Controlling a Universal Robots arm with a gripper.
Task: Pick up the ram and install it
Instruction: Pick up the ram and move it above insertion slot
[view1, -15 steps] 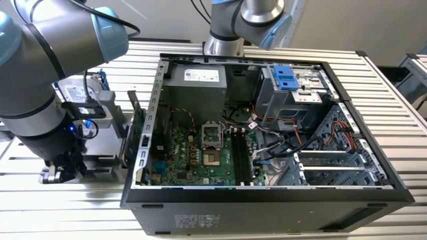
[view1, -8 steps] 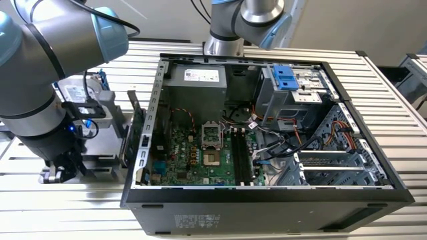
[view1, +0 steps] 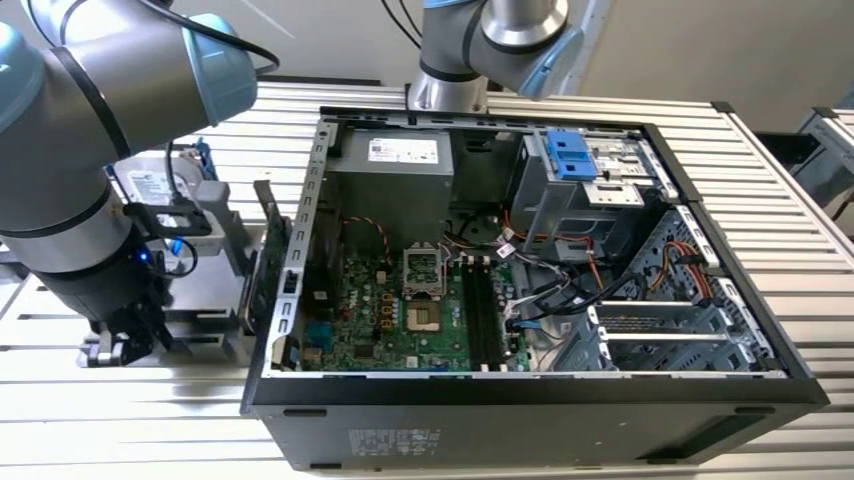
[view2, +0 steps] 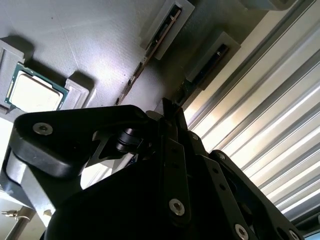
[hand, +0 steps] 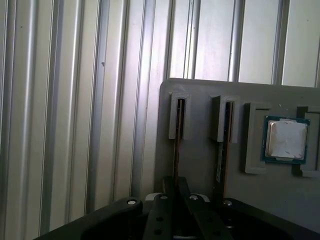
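Two slots in the grey holder (hand: 197, 165) each carry a thin stick edge-on: the ram (hand: 178, 125), farther from the square processor chip (hand: 286, 140), and a second stick (hand: 223, 145) next to the chip's pocket. In both wrist views the claw (hand: 175, 184) sits right in line with the ram, close over it; whether it has closed on the stick I cannot tell. In the exterior view the claw is down at the holder on the slatted worktop (view1: 801, 200), to the exterior view's left of the open computer case (view1: 534, 400), where the motherboard (view1: 387, 320) shows long dark memory slots (view1: 483, 310)
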